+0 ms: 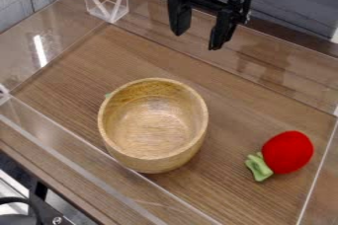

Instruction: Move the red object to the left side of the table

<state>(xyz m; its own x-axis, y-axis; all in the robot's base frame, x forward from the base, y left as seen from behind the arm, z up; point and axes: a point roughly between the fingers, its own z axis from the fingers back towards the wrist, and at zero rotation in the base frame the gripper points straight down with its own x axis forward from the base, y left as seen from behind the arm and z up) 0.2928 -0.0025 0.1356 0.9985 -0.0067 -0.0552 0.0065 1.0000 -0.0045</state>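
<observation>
The red object (286,152), a small rounded toy fruit with a light-green stem pointing left and down, lies near the right edge of the brown wood-grain table (251,81). My black gripper (199,30) hangs at the top centre, well behind and to the left of the fruit. It points down, stands open, and holds nothing between its fingers.
A round light-wood bowl (153,122) sits in the front middle of the table, left of the fruit. Low clear acrylic walls (79,160) border the tabletop on all sides. A clear angled bracket (106,5) stands at the back left corner.
</observation>
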